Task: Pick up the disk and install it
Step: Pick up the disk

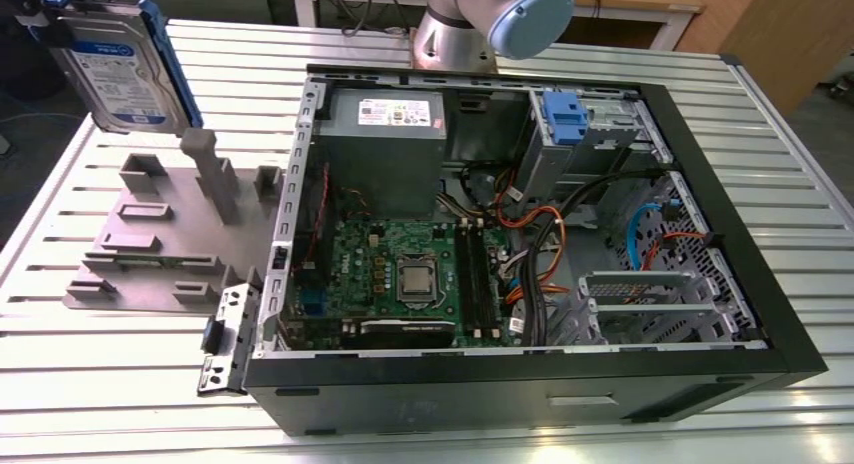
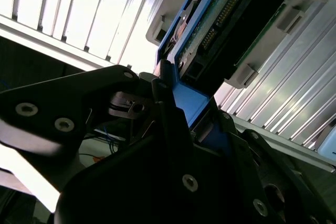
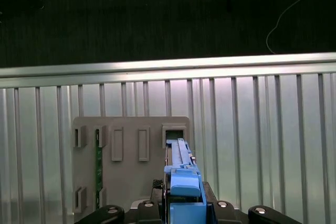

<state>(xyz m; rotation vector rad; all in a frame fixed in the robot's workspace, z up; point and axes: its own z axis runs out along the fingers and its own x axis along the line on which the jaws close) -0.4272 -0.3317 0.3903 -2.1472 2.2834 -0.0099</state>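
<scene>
Disk (image 1: 123, 69) noted at the exterior view's far left, held upright and lifted off the grey fixture plate (image 1: 147, 254) on the slatted table (image 1: 120, 384). Whether its lower edge is fully clear of the plate's tallest post cannot be told from that view. In the second wrist view the end effector (image 2: 191, 100) is seen pinched on the disk's blue side rail, black fingers (image 2: 163, 93) pressed against the plastic from either side. In the first wrist view the disk (image 3: 181, 166) is seen end-on over the plate's open slot (image 3: 176, 132). The open computer case (image 1: 467, 394) is set right beside the plate, toward the exterior view's right, with the upright drive cage and its blue latch (image 1: 561, 119) in the far corner, beside the grey power supply box (image 1: 387, 114). The step in hand is judged to be the carry, with pick-up done and installation not yet begun. For a clean carry, the grip is best held firm, since plastic rails can flex and the drive could pivot under a light pinch. The disk should be raised straight until the post is plainly cleared. Tilt should be avoided, and the case's raised metal edge and loose orange cables (image 1: 534, 224) should be given room.
</scene>
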